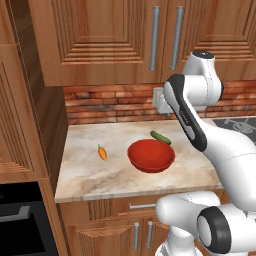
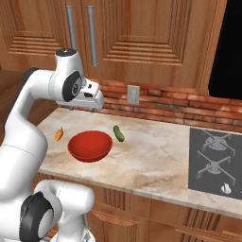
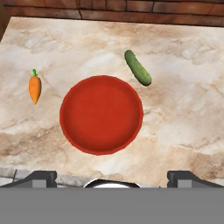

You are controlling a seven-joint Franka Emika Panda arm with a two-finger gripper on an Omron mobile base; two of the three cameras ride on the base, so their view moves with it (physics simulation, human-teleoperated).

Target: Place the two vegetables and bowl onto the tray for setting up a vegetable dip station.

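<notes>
Gripper (image 2: 81,109) hangs wide open, holding nothing, above the bowl (image 3: 101,114); carrot (image 3: 34,88) at nine o'clock, cucumber (image 3: 137,67) at one, counter (image 3: 183,109) margins around.

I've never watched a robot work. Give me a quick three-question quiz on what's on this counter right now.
1. True or false: the carrot lies inside the bowl.
2. Which lies nearer the brick wall: A) the cucumber, B) the bowl, C) neither?
3. Fill in: the gripper hangs above the counter with its jaws ____.

Key
1. False: the carrot lies on the counter, apart from the bowl, and the bowl holds nothing.
2. A: the cucumber lies just behind the bowl, toward the wall.
3. Open, and holding nothing.
</notes>
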